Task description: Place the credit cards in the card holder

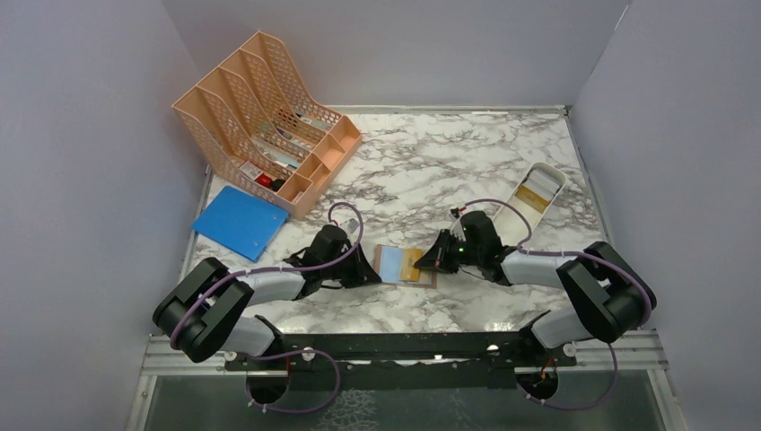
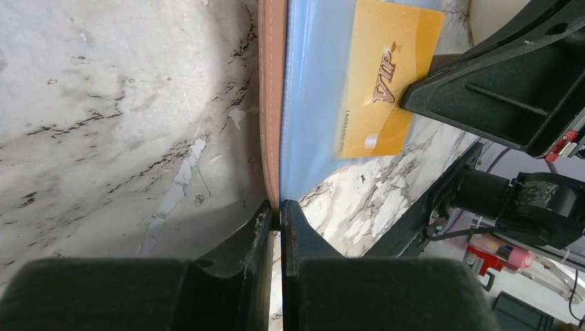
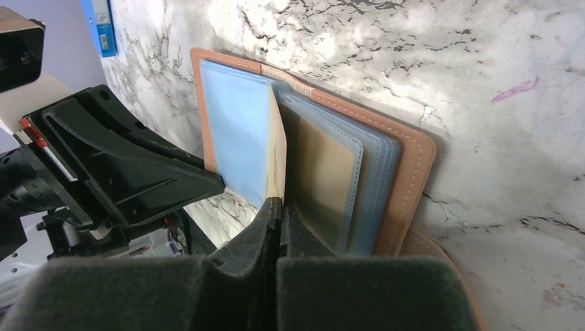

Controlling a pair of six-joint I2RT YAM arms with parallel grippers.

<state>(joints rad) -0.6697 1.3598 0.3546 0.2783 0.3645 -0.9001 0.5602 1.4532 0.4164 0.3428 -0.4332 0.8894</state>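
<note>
The card holder lies open on the marble, pinkish-tan outside with light blue lining. My left gripper is shut on its left edge, seen close in the left wrist view. My right gripper is shut on a gold credit card marked VIP. It holds the card over the blue lining, by its near edge. I cannot tell whether the card's far end is in a slot. A gold-brown surface shows behind a clear slot on the right page.
A white oblong tray holding pale cards stands at the right back. A peach mesh file organiser stands at the back left, with a blue flat folder in front of it. Grey walls close three sides.
</note>
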